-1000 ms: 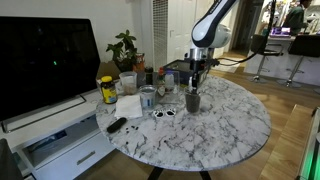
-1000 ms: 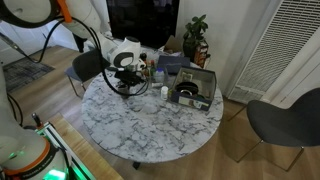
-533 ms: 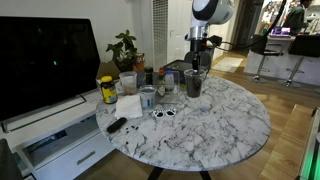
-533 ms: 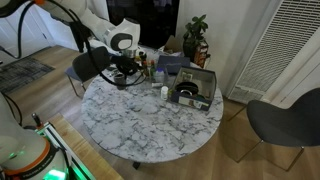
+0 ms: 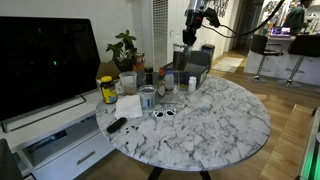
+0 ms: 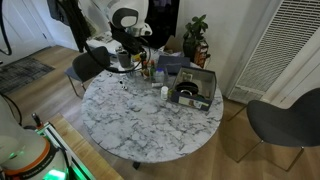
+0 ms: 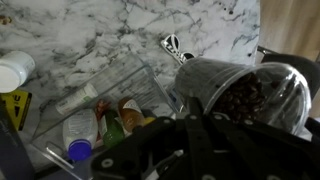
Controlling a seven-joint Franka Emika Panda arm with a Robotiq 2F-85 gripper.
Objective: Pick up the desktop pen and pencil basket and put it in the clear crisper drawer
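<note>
The dark pen and pencil basket hangs in the air, clear of the marble table (image 5: 215, 125). My gripper (image 5: 192, 22) is shut on its rim. In the wrist view the basket (image 7: 250, 95) is seen from above at the right, with my dark fingers (image 7: 205, 118) at its near side. The clear crisper drawer (image 7: 120, 92) lies just left of the basket in that view. It holds several small bottles and a tube. In an exterior view my gripper (image 6: 128, 48) holds the basket above the table's far edge, near the drawer (image 6: 152, 68).
On the table are a yellow-labelled jar (image 5: 107, 91), a white cloth (image 5: 128, 105), a glass tumbler (image 5: 147, 97), sunglasses (image 5: 163, 113), a black remote (image 5: 116, 125) and a small white bottle (image 5: 193, 83). A dark box (image 6: 194, 88) stands at the far side. A TV (image 5: 45, 60) and a plant (image 5: 125, 45) are behind.
My gripper has lifted the basket off the table. It has carried it up and back toward the far edge by the drawer.
</note>
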